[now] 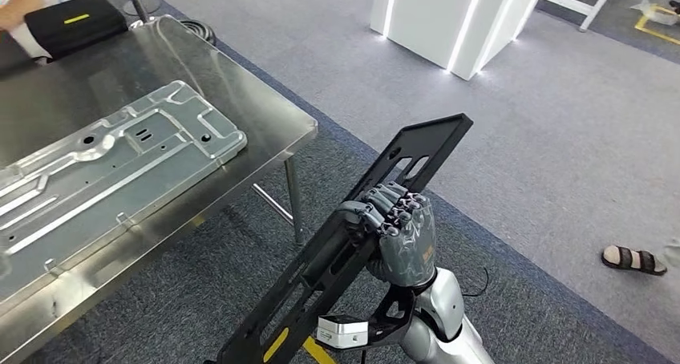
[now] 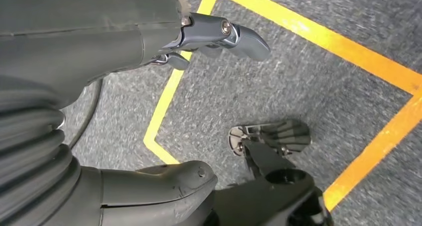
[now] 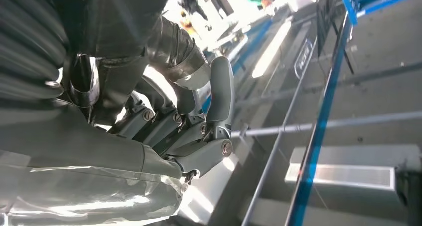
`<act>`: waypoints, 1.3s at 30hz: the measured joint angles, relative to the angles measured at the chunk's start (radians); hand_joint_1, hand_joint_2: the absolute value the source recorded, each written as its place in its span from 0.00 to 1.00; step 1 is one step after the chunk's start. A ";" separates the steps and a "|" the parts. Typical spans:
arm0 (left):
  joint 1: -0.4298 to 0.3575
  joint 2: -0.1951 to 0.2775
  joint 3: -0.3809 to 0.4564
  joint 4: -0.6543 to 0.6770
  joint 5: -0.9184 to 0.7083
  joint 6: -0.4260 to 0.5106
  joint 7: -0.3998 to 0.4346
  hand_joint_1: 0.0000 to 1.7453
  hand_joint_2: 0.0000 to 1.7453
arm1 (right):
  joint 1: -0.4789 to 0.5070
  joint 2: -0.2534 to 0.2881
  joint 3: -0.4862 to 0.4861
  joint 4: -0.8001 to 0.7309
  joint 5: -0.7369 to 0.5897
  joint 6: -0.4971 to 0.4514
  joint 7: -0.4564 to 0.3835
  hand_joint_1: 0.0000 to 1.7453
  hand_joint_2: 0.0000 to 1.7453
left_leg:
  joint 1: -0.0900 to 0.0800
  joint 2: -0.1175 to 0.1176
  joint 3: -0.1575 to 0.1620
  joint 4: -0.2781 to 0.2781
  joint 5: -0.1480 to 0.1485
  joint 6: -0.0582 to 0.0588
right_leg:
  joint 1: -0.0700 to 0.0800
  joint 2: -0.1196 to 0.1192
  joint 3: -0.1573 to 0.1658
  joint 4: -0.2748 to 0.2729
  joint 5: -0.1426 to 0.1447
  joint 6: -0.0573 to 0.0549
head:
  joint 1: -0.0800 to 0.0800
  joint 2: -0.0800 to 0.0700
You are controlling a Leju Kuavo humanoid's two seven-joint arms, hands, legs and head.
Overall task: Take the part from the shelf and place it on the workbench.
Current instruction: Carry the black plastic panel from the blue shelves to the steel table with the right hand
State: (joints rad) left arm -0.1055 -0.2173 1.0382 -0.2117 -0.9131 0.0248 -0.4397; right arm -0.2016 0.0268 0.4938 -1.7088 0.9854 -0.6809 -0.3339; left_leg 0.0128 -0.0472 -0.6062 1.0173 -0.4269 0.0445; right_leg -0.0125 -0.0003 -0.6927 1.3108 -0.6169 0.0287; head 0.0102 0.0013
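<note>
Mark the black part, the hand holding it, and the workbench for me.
black part point(image 1: 425, 151), head view, on its upper end above the fingers.
right hand point(image 1: 401, 232), head view, on the back of the hand.
workbench point(image 1: 265, 111), head view, on bare steel near its right corner.

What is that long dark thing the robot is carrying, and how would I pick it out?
Start at the steel workbench on the left, then look right, over the grey carpet. There the robot's right hand grips a long black slotted frame, held tilted. Unlike the pale silver stamped panel lying flat on the bench, it is black, narrow and off the table.
</note>
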 joint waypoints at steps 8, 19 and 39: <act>0.010 -0.009 0.012 0.000 0.003 0.008 -0.006 0.00 1.00 | 0.021 -0.013 -0.018 -0.011 0.010 0.000 0.011 1.00 1.00 | 0.001 -0.091 -0.006 -0.002 0.003 -0.028 | 0.004 0.056 0.116 -0.296 0.156 -0.030 | 0.000 0.000; 0.008 -0.011 0.016 0.000 0.003 0.008 -0.007 0.00 1.00 | 0.029 -0.013 -0.017 -0.007 0.018 0.000 0.015 1.00 1.00 | 0.006 0.094 -0.014 0.056 -0.031 -0.057 | 0.002 -0.098 0.141 -0.303 0.139 -0.032 | -0.001 0.000; 0.000 -0.017 0.018 0.000 -0.017 0.009 -0.003 0.00 1.00 | 0.056 -0.022 -0.015 -0.010 0.055 0.000 0.034 1.00 1.00 | 0.006 -0.107 -0.004 -0.001 -0.002 -0.032 | -0.001 0.062 0.128 -0.302 0.149 -0.032 | 0.000 0.000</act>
State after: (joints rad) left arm -0.1058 -0.2346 1.0559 -0.2113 -0.9302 0.0339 -0.4424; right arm -0.1458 0.0046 0.4786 -1.7185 1.0405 -0.6809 -0.3002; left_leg 0.0184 -0.1541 -0.6101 1.0165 -0.4292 0.0128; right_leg -0.0135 0.0621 -0.5644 1.0086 -0.4679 -0.0031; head 0.0107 0.0014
